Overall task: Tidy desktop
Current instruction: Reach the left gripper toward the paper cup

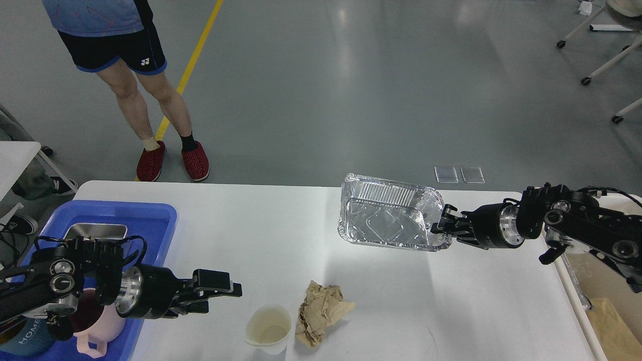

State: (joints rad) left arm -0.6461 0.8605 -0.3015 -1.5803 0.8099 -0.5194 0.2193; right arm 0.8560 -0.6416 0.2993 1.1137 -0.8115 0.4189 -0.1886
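Head view: my right gripper (440,225) reaches in from the right and pinches the right rim of a foil tray (388,213), jaws closed on the rim; the tray is tilted up on edge, its open side facing me, above the far middle of the desktop (261,225).

The desktop fills the lower frame, a wide white top with rounded far corners. My left gripper (223,293) hovers low over its near left side, fingers pointing right, jaws wide open and holding nothing.

Just right of those fingers, near the front edge, stands a paper cup (269,328), with a crumpled brown paper (321,311) just beside it on the right.

A blue bin (155,220) sits at the left end, a metal tray (95,231) lying inside it; a pink mug (103,333) shows below my left arm.

Beyond the far edge a person (135,80) in red shoes stands on the grey floor.
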